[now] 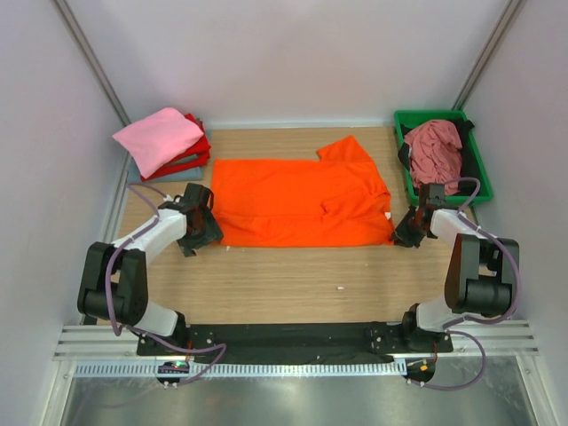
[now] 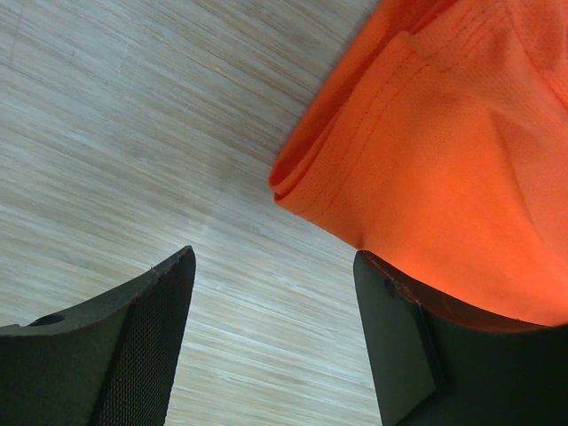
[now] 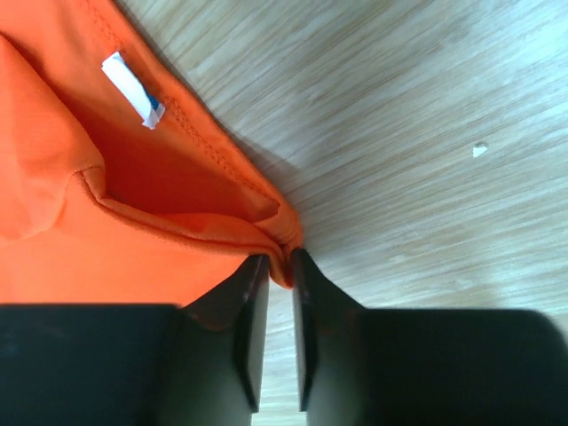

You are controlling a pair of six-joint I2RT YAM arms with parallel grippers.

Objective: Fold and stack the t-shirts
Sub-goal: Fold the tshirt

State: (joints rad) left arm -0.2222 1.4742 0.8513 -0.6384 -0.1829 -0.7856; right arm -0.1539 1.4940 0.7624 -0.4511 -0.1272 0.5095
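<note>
A bright orange t-shirt [image 1: 302, 200] lies spread flat on the wooden table, one sleeve pointing to the back. My right gripper [image 1: 406, 232] sits at its near right corner. In the right wrist view its jaws [image 3: 280, 257] are nearly together and pinch the hem of the orange cloth [image 3: 133, 248] at their tips. My left gripper [image 1: 206, 232] is at the shirt's near left corner. In the left wrist view it [image 2: 275, 257] stands open with bare wood between the fingers, and the folded orange edge [image 2: 444, 151] lies against its right finger.
At the back left lies a stack of folded shirts, pink [image 1: 158, 138] on top of red [image 1: 197, 151]. A green tray [image 1: 479, 164] at the back right holds a crumpled dusty rose shirt [image 1: 435, 151] and some black cloth. A white label [image 3: 131, 89] shows inside the orange shirt.
</note>
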